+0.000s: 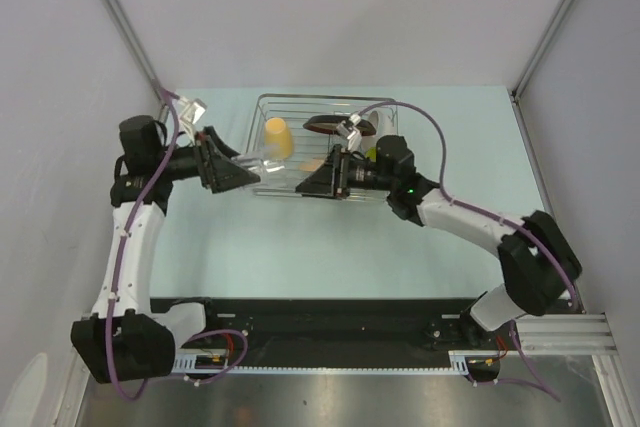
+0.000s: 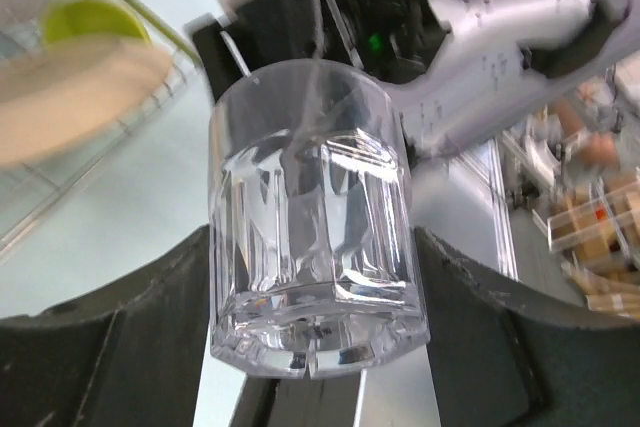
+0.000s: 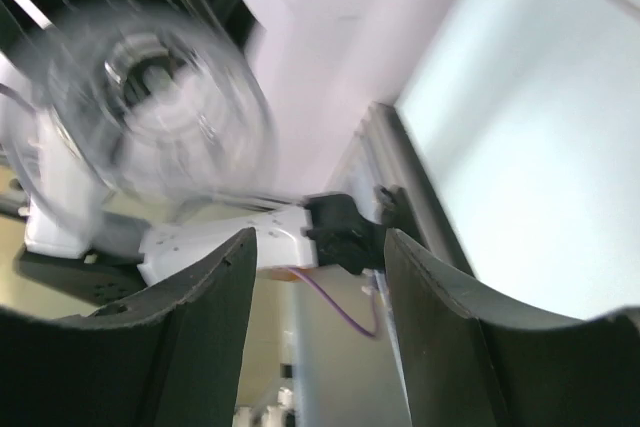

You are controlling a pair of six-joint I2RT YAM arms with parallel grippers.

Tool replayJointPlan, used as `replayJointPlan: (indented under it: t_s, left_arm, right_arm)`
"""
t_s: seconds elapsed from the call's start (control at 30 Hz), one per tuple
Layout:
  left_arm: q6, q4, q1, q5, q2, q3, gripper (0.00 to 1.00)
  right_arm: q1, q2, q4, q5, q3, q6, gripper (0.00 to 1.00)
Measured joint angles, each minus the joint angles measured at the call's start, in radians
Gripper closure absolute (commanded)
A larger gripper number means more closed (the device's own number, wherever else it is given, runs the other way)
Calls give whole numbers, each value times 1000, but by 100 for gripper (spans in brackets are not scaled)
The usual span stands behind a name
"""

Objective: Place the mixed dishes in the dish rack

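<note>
Your left pincer (image 1: 248, 173) is pinching the glass (image 2: 310, 237): in the left wrist view both fingers (image 2: 150, 337) press against its sides, low down near its thick base, and its other end points away from the camera. The glass hangs in the air at the near edge of the rack (image 1: 320, 97), between your two arms, clear of the tabletop (image 1: 300, 257).

Your right pincer (image 3: 320, 277) is spread, with nothing between its fingers. In its wrist view the glass is only a blur up and to the left, ahead of the fingertips and apart from them. From above, the two pincers face each other tip to tip over the rack's near side, close together.

Inside the rack, the yellow cup (image 1: 277, 137) sits in the left part, and the dark plate (image 1: 325, 127) lies toward the back, partly hidden by your right arm. The left wrist view also catches a green bowl (image 2: 90, 19) and a beige plate (image 2: 80, 97) at the rack wires, both blurred; you cannot tell from it which slots they are in.
</note>
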Motion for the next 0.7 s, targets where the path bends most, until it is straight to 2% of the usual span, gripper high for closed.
replayJointPlan:
  t_s: [0.1,0.13,0.2,0.27,0.3,0.33,0.4,0.57,0.7]
  left_arm:
    - [-336,412,64,21,-21,-53,100]
    - [-391,487,81,24,-6,-37,100]
    - [-434,534,100,31,30,10,100]
    - [-340,410,104,16,86,113,100]
    - [-254,285,95,-29,130,194,100]
    - [-148,151,68,-101,180,293,100]
    - [11,-6,-20,-261,272,444,100]
    - [188,-190,-217,-647,304,419,100]
    - [244,-261,-284,-900,317,408,100]
  right_arm:
    - [-50,-120,-222,-4,-25,-149,43]
    - [-64,-161,-288,-1,-42,-187,43]
    - [-93,-249,-396,7,-98,-243,44]
    - [-124,-344,-484,15,-150,-272,44]
    - [-142,-389,-517,18,-170,-283,44]
    - [-156,-424,-539,19,-180,-288,44]
    - [-188,-500,-574,28,-187,-293,45]
    - [-228,-626,-607,41,-187,-302,45]
    - [-232,-638,-652,49,-189,-316,47]
